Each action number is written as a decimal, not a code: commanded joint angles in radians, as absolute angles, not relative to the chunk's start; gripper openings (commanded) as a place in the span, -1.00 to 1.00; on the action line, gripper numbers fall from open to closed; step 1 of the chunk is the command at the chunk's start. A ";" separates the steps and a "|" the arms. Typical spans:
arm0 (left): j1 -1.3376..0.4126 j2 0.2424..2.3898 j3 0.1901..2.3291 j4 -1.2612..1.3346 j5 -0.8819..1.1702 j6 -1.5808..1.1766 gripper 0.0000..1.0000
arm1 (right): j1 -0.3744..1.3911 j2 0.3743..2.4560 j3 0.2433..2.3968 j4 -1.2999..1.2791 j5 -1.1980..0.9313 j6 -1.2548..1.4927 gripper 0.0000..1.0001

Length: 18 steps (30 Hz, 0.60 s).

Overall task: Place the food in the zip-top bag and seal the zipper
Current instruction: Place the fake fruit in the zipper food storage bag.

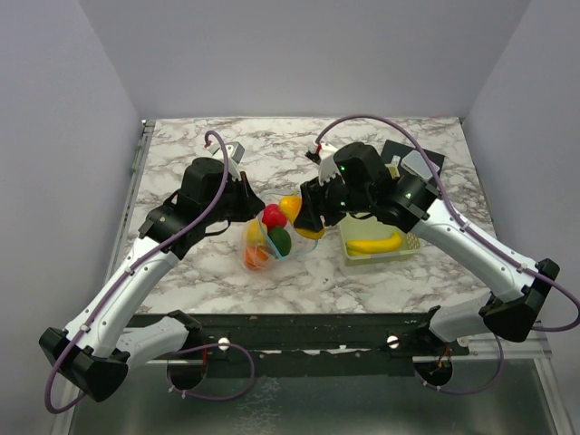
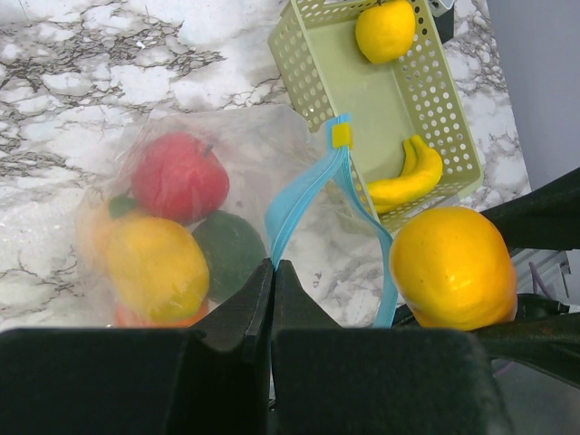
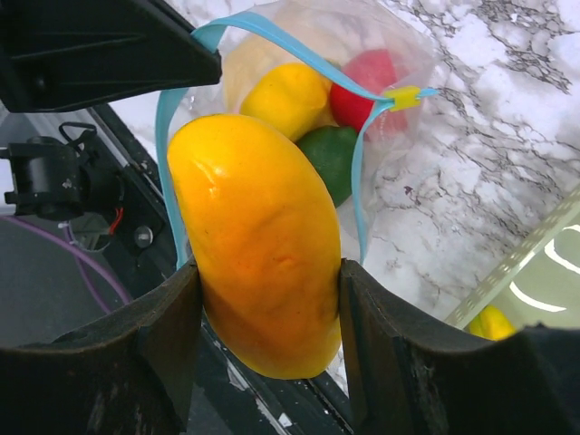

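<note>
The clear zip-top bag (image 1: 267, 237) lies mid-table and holds food: a red piece (image 2: 178, 177), a yellow one (image 2: 156, 267) and a green one (image 2: 228, 245). Its light blue zipper (image 2: 299, 195) stands apart in a loop, with a yellow slider (image 3: 403, 95) at one end. My left gripper (image 2: 273, 265) is shut on the zipper strip at the bag's mouth. My right gripper (image 3: 267, 272) is shut on an orange-yellow fruit (image 3: 263, 227), held just at the open mouth (image 1: 290, 208). The left gripper's black body (image 3: 118, 45) is close beside it.
The pale green perforated basket (image 1: 381, 252) stands right of the bag, with a yellow banana (image 2: 408, 177) and a round yellow fruit (image 2: 385, 30) inside. A black flat object (image 1: 415, 156) lies at the back right. The table's front edge runs just below the bag.
</note>
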<state>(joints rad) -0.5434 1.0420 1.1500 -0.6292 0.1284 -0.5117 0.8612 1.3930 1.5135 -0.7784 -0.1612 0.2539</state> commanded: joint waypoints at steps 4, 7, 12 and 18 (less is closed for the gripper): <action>-0.541 1.046 1.186 -0.621 0.149 -0.510 -1.00 | 0.879 1.425 1.517 -0.731 -0.208 0.265 -0.35; -0.542 1.046 1.187 -0.622 0.150 -0.510 -1.00 | 0.880 1.448 1.511 -0.720 -0.207 0.272 -0.35; -0.541 1.046 1.189 -0.623 0.149 -0.510 -1.00 | 0.889 1.486 1.501 -0.709 -0.195 0.287 -0.35; -0.542 1.050 1.190 -0.621 0.148 -0.510 -1.00 | 0.901 1.531 1.475 -0.701 -0.138 0.316 -0.36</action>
<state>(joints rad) -0.5434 1.0477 1.1545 -0.6300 0.1303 -0.5117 0.8860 1.4998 1.4914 -0.7254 -0.1799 0.2863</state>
